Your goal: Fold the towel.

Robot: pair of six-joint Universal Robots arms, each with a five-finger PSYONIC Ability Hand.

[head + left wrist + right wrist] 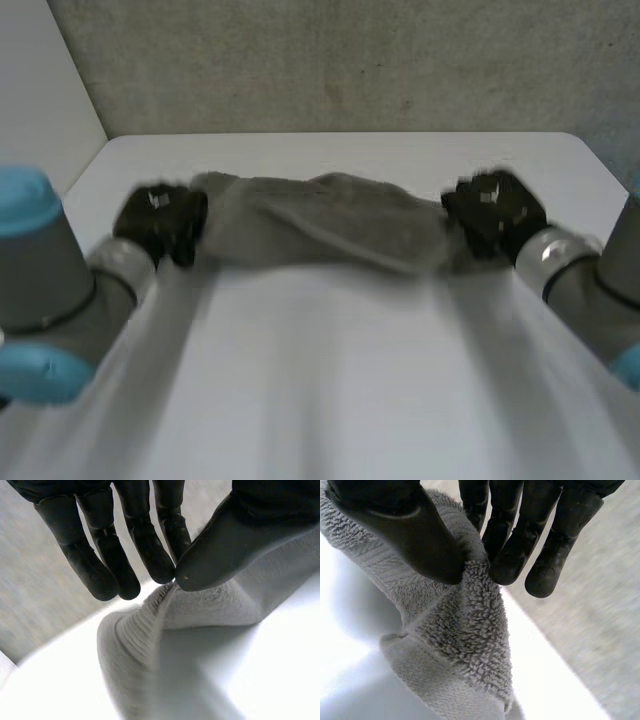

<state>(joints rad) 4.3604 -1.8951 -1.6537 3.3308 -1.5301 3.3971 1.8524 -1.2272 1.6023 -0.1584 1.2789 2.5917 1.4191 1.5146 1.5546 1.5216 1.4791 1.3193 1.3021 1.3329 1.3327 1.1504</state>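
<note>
The grey towel [320,225] is stretched across the far part of the white table [330,380]. The left hand [160,222] pinches its left end between thumb and fingers. The right hand [495,215] pinches its right end the same way.

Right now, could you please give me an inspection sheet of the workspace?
Surface: white table.
Job's things: grey towel, bunched lengthwise and strung between the two robot hands over the table's far half.
Clutter: nothing seen.
Robot hands: left robot hand pinches one end of the towel between thumb and fingers; right robot hand pinches the other end the same way.
Cables: nothing seen.
Surroundings: grey wall behind the table; white panel on the robot's left.
</note>
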